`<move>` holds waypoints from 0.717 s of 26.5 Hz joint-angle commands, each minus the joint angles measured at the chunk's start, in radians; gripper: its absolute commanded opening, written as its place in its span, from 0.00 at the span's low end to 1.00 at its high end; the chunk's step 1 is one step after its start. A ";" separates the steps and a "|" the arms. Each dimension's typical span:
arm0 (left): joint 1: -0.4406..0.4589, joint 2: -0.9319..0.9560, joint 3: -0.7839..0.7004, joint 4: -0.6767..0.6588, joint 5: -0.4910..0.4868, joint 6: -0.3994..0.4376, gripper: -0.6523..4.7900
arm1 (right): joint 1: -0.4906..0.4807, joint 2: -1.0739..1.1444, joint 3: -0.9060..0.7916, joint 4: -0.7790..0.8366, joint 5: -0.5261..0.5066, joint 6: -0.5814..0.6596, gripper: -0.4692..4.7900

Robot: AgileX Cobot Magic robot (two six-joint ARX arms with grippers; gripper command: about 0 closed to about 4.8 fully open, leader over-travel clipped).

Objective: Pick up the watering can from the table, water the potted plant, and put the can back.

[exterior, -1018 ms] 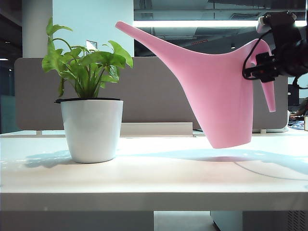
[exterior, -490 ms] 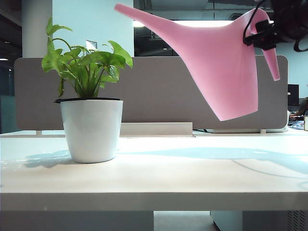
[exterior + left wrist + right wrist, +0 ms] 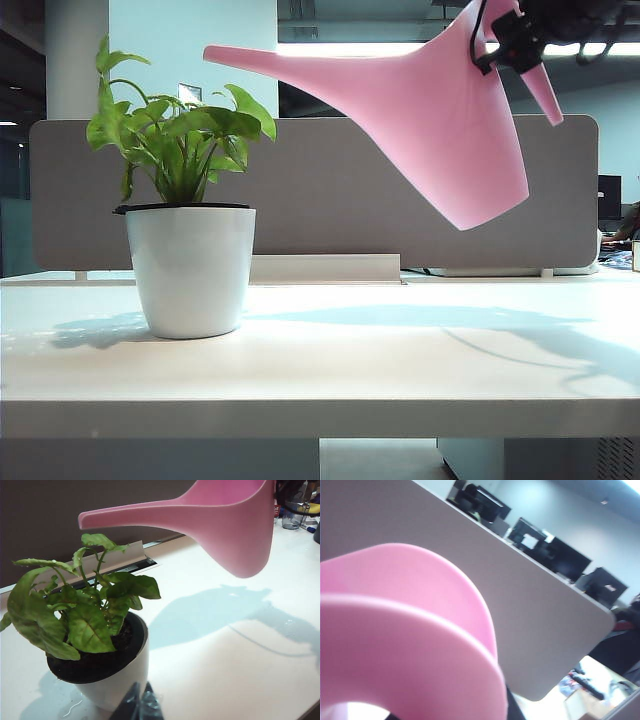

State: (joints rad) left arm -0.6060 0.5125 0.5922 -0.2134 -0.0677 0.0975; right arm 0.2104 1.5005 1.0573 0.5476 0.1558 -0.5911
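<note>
- Nearest, in the left wrist view, two dark tips of the left tool (image 3: 139, 704) show at the frame edge, pressed close together and holding nothing, just in front of the potted plant (image 3: 92, 630).
- That view alone shows dark soil inside the pot's black rim and a few water drops on the white surface (image 3: 215, 670) beside the pot.
- The exterior view shows the plant standing upright on the surface (image 3: 330, 370) at the left.
- The watering can (image 3: 440, 130) hangs in the air well above the surface, tipped so its long spout points level toward the plant; the spout tip sits just above the leaves.
- The right tool (image 3: 512, 42) pinches the can's curved handle at the upper right.
- The right wrist view is partly filled by the blurred pink can (image 3: 405, 645).
- Behind the plant and the can stands the grey divider panel (image 3: 320, 200).
</note>
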 commanded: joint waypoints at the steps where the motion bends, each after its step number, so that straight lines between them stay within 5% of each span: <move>1: 0.000 -0.002 0.003 0.009 0.001 0.000 0.13 | 0.015 -0.016 0.031 0.050 0.049 -0.076 0.09; 19: 0.000 -0.002 0.003 0.010 0.001 0.000 0.13 | 0.045 -0.020 0.055 0.055 0.064 -0.255 0.09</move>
State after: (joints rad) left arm -0.6060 0.5125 0.5922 -0.2134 -0.0677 0.0975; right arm 0.2485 1.4967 1.0870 0.5175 0.2161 -0.8402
